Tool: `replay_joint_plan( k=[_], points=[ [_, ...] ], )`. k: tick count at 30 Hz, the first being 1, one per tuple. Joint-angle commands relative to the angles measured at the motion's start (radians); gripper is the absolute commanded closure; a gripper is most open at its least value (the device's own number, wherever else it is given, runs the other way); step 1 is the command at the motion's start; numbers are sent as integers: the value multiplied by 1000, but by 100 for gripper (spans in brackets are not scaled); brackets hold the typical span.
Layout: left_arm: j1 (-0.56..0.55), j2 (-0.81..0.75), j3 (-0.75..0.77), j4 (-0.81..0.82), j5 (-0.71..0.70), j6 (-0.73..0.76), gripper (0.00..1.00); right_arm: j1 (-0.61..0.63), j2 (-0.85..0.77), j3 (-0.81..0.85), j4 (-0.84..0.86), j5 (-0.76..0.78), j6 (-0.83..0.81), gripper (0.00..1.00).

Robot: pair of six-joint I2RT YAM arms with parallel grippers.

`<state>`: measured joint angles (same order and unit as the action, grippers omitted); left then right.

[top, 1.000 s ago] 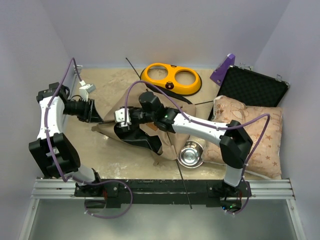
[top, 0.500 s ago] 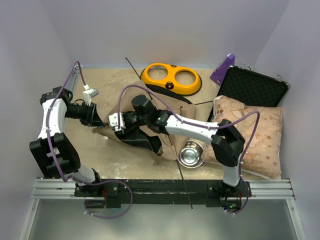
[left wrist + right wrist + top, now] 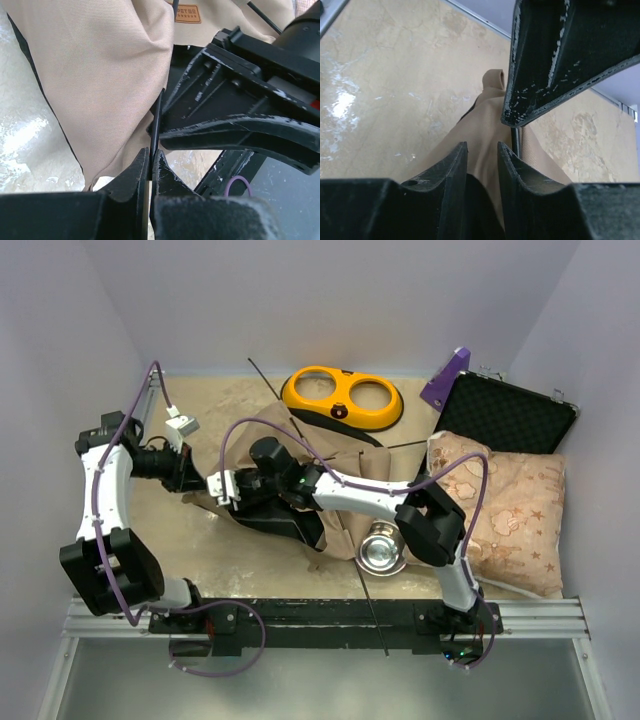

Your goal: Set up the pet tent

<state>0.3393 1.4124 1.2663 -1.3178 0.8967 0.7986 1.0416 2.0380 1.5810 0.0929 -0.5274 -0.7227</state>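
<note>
While the pet tent (image 3: 350, 462) lies crumpled in the middle of the tabletop (image 3: 240, 560) with its 9 o'clock side raised, you are at the step of getting hold of a pole so the cloth can be lifted into shape. Both claws meet at the tent's 9 o'clock edge.

Your left claw (image 3: 151, 162) is squeezed tight on a thin black pole (image 3: 156, 125). The pole runs up from the tips, next to a fold of tan cloth. Your right claw (image 3: 482, 155) sits just beside it, on the 3 o'clock side. Its fingers (image 3: 455, 165) stand a little apart with a ridge of tan cloth in the gap. I cannot tell if they pinch the cloth or only sit around it.

The yellow feeder (image 3: 342, 397) sits at the tent's 12 o'clock, well apart from both claws.

For the next move, I think your right claw needs a sure hold on the cloth. Then your left claw can push the pole so it bends and lifts the roof. Go slowly, because the pole looks thin and springy and may slip out. No part of the tent stands up by itself yet, so most of the job is left.
</note>
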Motion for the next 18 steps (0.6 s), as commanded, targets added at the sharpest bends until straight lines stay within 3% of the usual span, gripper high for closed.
replay_joint_plan(
  k=[1, 8, 18],
  points=[
    [-2, -41, 15, 0, 18, 44, 100, 3, -13, 59, 82, 27, 17, 68],
    [-3, -44, 41, 0, 1, 42, 100, -5, -131, -15, 114, 10, 17, 69],
    [-3, -58, 59, -1, 30, 57, 100, -3, 2, 109, 28, 18, -20, 66]
  ],
)
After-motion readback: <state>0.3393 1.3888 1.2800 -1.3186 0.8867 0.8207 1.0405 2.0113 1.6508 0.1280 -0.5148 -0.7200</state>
